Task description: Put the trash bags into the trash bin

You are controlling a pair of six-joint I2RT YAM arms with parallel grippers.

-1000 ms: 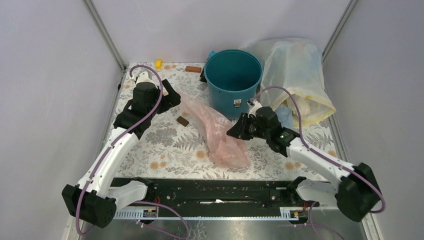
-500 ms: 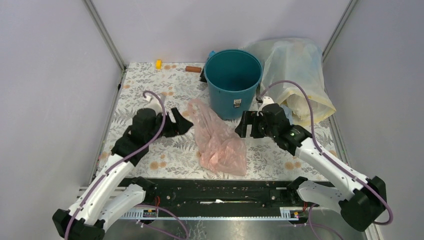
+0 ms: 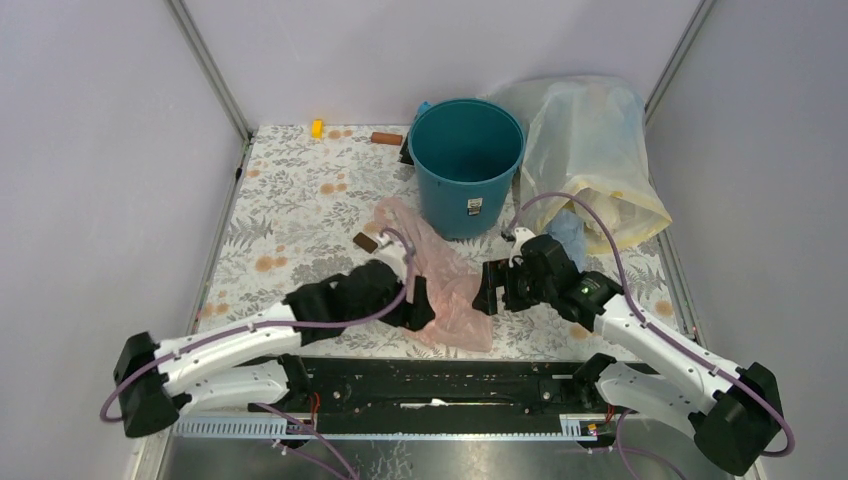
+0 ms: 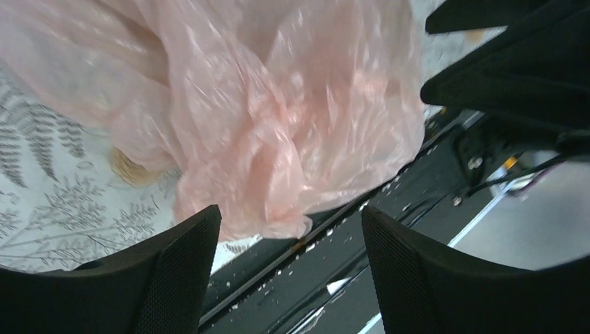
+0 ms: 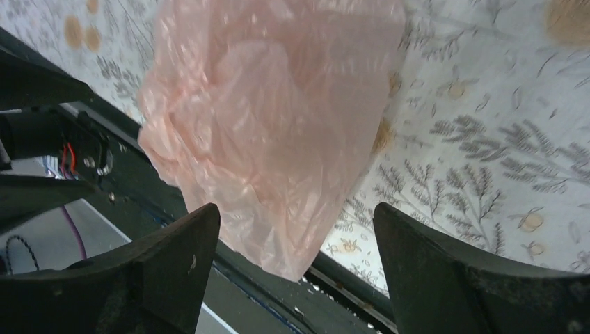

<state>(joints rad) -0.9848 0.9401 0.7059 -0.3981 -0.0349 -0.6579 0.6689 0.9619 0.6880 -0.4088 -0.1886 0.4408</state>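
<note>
Both arms stretched low, L gripper [image 4: 285,229] and R gripper [image 5: 296,223] facing each other; I see jaws spread, pink trash bag [image 3: 455,300] between.

Small bag [image 3: 455,285] on the table [image 3: 290,200], before the bin [image 3: 467,165].
Left gripper [image 3: 424,305] at its left, right gripper [image 3: 488,290] at its right; big bag [image 3: 595,140] right of the bin.

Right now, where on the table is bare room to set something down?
The far-left cloth is bare, bordered by the yellow block, the bin and the pink bag. The near middle is crowded: the left claw and right claw flank the pink bag. The large bag fills the far right beside the bin.
</note>
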